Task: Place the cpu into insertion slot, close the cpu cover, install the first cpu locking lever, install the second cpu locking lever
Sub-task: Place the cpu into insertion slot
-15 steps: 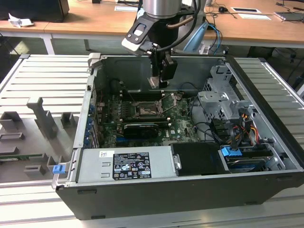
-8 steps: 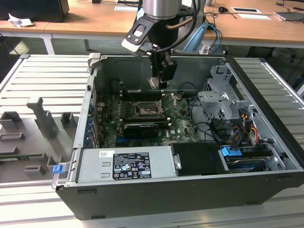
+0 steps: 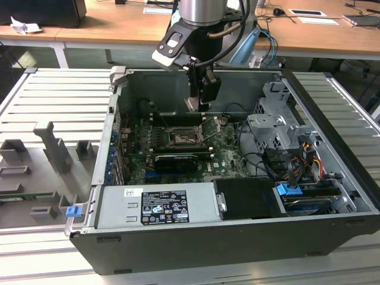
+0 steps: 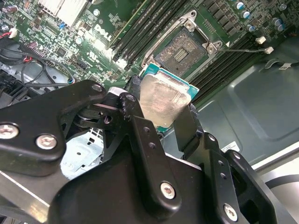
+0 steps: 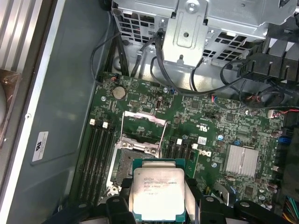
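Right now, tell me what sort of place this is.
Likely a robotics lab workbench: an open computer case lies on a ribbed metal table, with wooden desks behind, and the gripper holds the cpu.

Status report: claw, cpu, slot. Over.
Claw shut on cpu, above the motherboard. Insertion slot empty, cpu cover open. Nothing seen blocking the slot.
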`<state>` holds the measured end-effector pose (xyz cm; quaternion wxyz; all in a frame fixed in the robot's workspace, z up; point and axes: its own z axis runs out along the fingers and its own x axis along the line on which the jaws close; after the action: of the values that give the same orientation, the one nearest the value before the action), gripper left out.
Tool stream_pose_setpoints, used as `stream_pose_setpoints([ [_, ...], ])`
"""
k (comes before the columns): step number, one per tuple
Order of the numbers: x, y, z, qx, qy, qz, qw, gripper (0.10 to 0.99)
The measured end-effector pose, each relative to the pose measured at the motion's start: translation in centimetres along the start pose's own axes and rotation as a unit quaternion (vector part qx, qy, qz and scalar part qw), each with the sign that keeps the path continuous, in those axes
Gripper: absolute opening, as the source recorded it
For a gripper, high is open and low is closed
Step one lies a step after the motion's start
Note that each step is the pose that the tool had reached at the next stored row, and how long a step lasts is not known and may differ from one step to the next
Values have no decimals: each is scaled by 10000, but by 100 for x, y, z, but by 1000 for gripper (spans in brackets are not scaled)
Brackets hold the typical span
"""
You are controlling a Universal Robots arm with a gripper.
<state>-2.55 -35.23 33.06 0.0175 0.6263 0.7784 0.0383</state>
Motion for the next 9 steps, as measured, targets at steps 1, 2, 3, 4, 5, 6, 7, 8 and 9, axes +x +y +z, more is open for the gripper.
stream_pose_setpoints([
  [1,0,0,2,0,0,2,10000,529],
  [2,0,0,5,1,0,4,10000,529],
  [3,0,-1,7,1,-1,6,10000,529],
  [4,0,-1,9,1,-1,7,10000,529],
  [5,0,-1,12,1,-1,10,10000,529],
  [6,0,-1,15,2,-1,13,10000,529],
  [7,0,-1,17,1,-1,15,10000,529],
  [8,0,-1,18,2,-1,16,10000,529],
  [9,0,-2,21,2,-1,19,10000,529],
])
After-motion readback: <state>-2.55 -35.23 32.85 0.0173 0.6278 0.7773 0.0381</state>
